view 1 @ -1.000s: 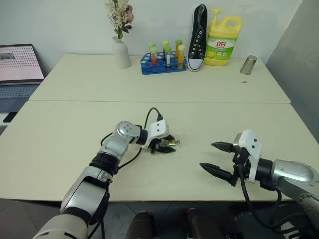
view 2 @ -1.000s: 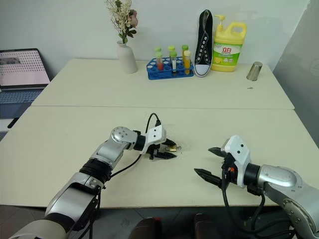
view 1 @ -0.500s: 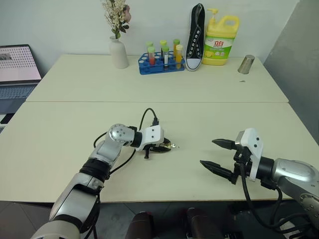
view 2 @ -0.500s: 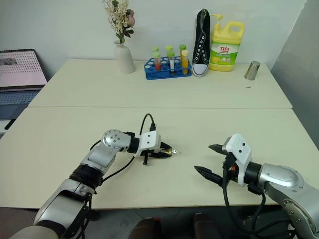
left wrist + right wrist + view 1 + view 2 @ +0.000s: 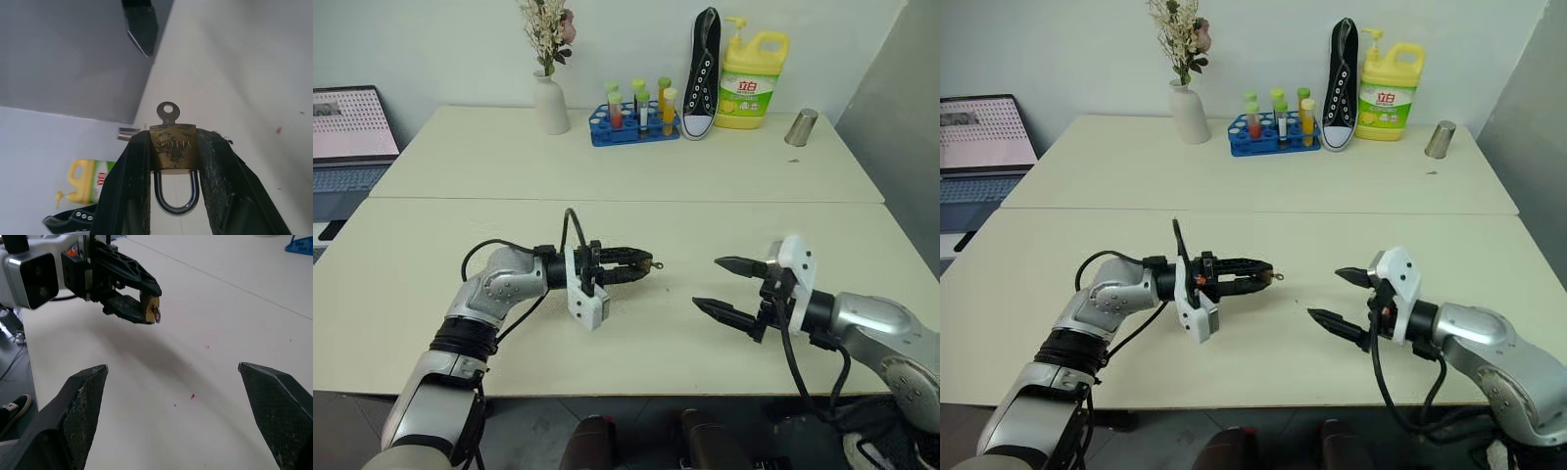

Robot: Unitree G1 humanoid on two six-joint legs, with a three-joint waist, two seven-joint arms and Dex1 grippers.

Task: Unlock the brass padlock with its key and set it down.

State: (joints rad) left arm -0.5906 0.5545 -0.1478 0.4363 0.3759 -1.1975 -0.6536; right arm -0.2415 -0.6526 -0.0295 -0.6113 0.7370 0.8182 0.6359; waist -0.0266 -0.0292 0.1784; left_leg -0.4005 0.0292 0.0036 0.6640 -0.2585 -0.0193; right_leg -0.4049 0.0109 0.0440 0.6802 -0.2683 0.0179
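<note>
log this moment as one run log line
left gripper: shut on padlock, off the table | key: in lock, facing right gripper | right gripper: open, empty | step: key not yet turned

the left arm reaches across in front, its pincer (image 5: 641, 266) level above the tabletop, pointing toward the right arm, fingers closed on the brass padlock (image 5: 173, 148). the right arm is bent inward, its pincer (image 5: 724, 286) facing the left one, fingers spread wide and holding nothing.
</note>
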